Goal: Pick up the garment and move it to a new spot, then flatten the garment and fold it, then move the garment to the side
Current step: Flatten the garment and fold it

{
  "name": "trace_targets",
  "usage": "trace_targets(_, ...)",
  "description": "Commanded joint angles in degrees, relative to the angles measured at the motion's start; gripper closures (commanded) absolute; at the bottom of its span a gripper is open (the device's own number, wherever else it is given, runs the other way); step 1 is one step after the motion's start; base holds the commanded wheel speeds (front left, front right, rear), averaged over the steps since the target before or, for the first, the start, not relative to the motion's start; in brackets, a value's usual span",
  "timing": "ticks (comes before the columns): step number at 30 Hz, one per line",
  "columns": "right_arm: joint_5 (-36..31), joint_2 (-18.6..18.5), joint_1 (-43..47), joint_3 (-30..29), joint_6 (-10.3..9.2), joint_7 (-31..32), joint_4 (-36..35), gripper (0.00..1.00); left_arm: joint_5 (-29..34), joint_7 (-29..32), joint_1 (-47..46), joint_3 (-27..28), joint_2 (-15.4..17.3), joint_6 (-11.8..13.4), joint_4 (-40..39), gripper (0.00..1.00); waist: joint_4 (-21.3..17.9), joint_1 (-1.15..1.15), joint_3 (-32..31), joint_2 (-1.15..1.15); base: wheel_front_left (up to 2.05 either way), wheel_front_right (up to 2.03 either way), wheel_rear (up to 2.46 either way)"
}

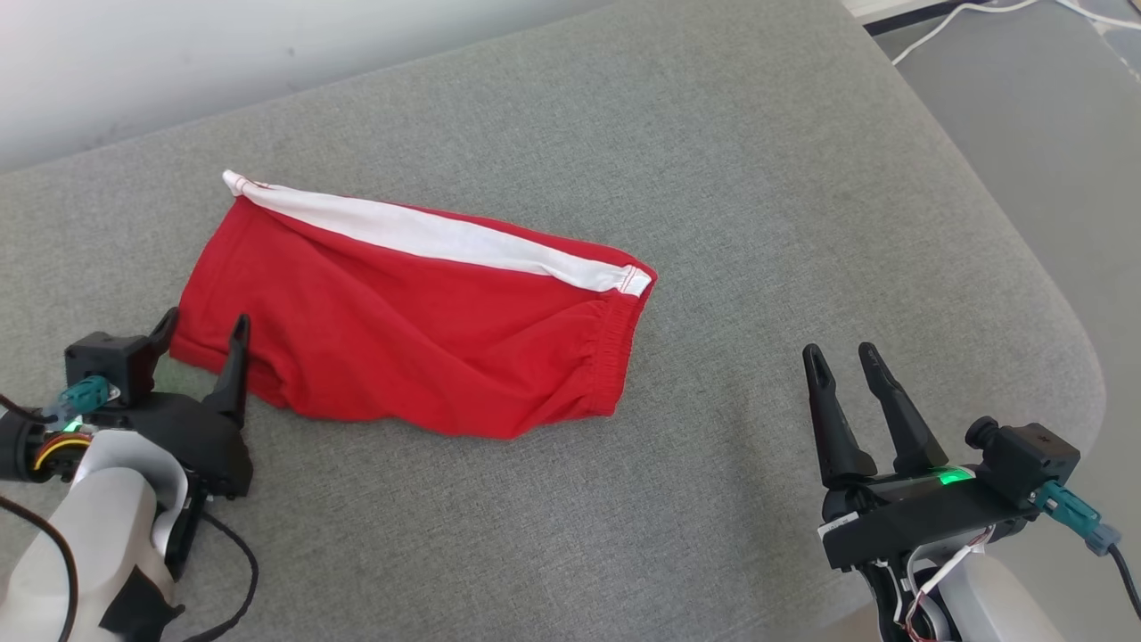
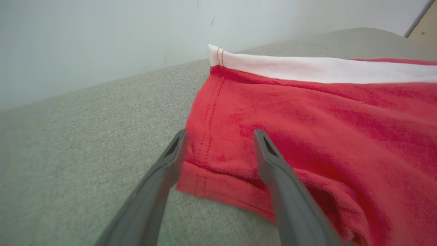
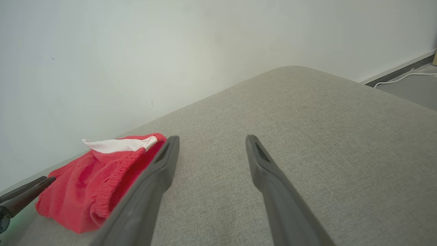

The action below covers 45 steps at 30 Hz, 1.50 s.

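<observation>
From the head view, the red garment of soft knit cloth with a white band along its far edge [image 1: 419, 330] lies folded flat on the grey woven cushion [image 1: 713, 178]. A gathered, elastic-looking edge forms the end towards the right gripper [image 1: 840, 352], and a stitched hem forms the end at the left gripper [image 1: 205, 321]. Soft creases run across the red panel. The left gripper's jaws are spread fairly wide and hold nothing. One finger is just outside the hem and the other is over the near corner of the cloth. The right gripper is well apart from the garment, out past the gathered end, with its jaws parted just as wide and also holding nothing.

In the left wrist view, the left gripper [image 2: 221, 133] straddles the hem corner of the garment [image 2: 324, 112]. The left finger lines up with the double row of red stitching and the right finger is over the red cloth. Whether either tip presses on the cloth cannot be told. The white band ends ahead of the fingers in a stitched fold, with the white wall [image 2: 102, 41] beyond it.

In the right wrist view, the right gripper [image 3: 212, 137] stands open above bare cushion [image 3: 307, 136]. The garment [image 3: 85, 184] lies off to the left of its fingers, gathered end foremost. The other arm's dark fingers [image 3: 30, 192] are at the garment's far side. A white cable [image 3: 403, 78] lies on the floor beyond the cushion.
</observation>
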Motion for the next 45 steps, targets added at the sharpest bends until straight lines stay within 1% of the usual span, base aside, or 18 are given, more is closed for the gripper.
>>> trace_targets(1,0.1,-0.1,0.4,-0.2,0.05,-0.1,0.0,0.0,0.0,-0.2,-0.5,0.4,0.0,0.3,0.7,0.0,-0.2,0.0,0.3,0.0,0.0,0.0,0.0)
trace_targets(5,0.3,0.0,0.7,-0.3,0.05,-0.1,0.1,0.0,0.5,-0.2,-0.9,0.9,-0.3,0.9,3.6,0.0,-0.2,0.0,0.7,0.0,0.0,0.0,0.0)
trace_targets(8,0.3,-0.1,0.4,-0.3,0.05,-0.1,0.1,0.0,0.1,-0.2,-1.7,1.4,-0.9,0.5,5.1,0.0,-0.1,0.0,0.8,0.0,0.0,0.0,0.0)
trace_targets(10,0.3,-0.2,0.2,-0.5,0.05,-0.1,0.1,0.0,-0.2,-0.2,-1.9,1.5,-1.4,-0.3,6.3,0.0,0.1,0.0,0.8,0.0,0.0,0.0,0.0)
trace_targets(11,0.2,-0.3,0.2,-0.6,0.05,-0.1,0.1,0.0,-0.2,-0.2,-1.9,1.5,-1.8,-0.5,6.7,0.21,0.3,0.0,0.8,0.0,0.0,0.0,0.0)
trace_targets(12,0.2,-0.3,0.3,-0.8,0.05,-0.1,0.1,0.0,-0.1,-0.2,-2.0,1.4,-2.3,-0.5,6.8,0.69,0.5,0.0,0.7,0.0,0.0,0.0,0.0)
trace_targets(13,0.1,-0.4,0.3,-0.9,0.05,-0.1,0.0,0.0,0.2,-0.2,-2.1,1.4,-2.5,-0.5,6.8,1.0,0.8,0.0,0.6,0.0,0.0,0.0,0.0)
trace_targets(17,-0.1,-0.5,0.4,-0.7,0.05,-0.1,0.0,0.0,0.7,-0.2,-1.9,1.8,-2.8,-1.0,6.8,1.0,1.7,0.0,0.0,0.0,0.0,0.0,0.0)
trace_targets(22,0.1,-0.5,1.0,-0.7,0.05,-0.1,0.4,0.0,1.4,-0.2,0.5,2.7,-4.2,-0.4,5.1,1.0,2.6,0.0,-2.0,0.0,0.0,0.0,0.0)
trace_targets(36,0.5,-1.5,4.6,-1.1,0.05,-0.1,2.0,0.0,2.3,-0.2,15.0,7.6,-8.7,0.9,-2.5,1.0,5.5,0.0,-10.5,0.0,0.0,0.0,0.0)
trace_targets(45,0.4,-1.8,6.6,-1.5,0.05,0.3,2.3,0.0,3.8,-0.2,23.3,10.5,-10.5,2.0,-8.6,1.0,6.7,0.0,-13.5,0.0,0.0,0.0,0.0)
